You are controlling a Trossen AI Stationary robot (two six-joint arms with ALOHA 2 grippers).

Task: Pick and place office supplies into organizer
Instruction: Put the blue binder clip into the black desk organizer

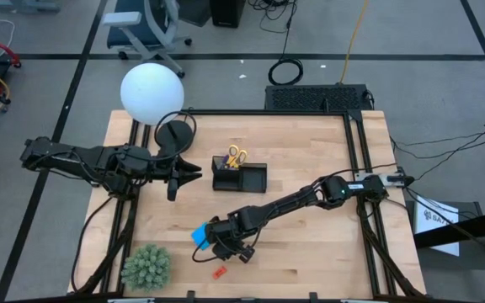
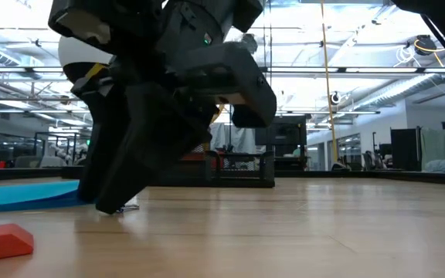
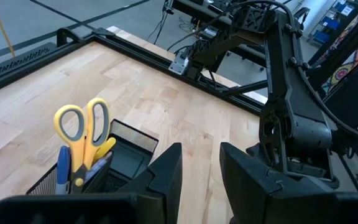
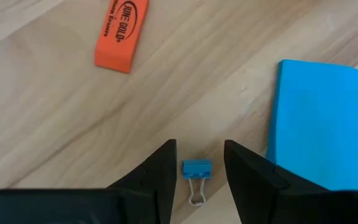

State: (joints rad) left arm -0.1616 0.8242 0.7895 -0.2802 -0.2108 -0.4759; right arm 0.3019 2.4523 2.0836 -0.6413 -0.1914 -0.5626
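My right gripper (image 4: 201, 149) is open and low over the table. Its fingers stand on either side of a small blue binder clip (image 4: 196, 167) that lies flat on the wood, and they do not touch it. Right beside it lies the blue note pad (image 4: 322, 118), and an orange-red eraser (image 4: 122, 31) lies farther on. In the high view this gripper (image 1: 226, 249) is at the table's near middle. The black organizer (image 1: 239, 178) holds yellow-handled scissors (image 3: 82, 124) and pens upright. My left gripper (image 3: 201, 152) hangs open in the air left of the organizer.
A round black lamp base (image 1: 173, 135) with a white globe (image 1: 151, 93) stands at the far left. A green spiky plant (image 1: 146, 267) sits at the near left corner. Bare wood lies right of the organizer and along the table's right side.
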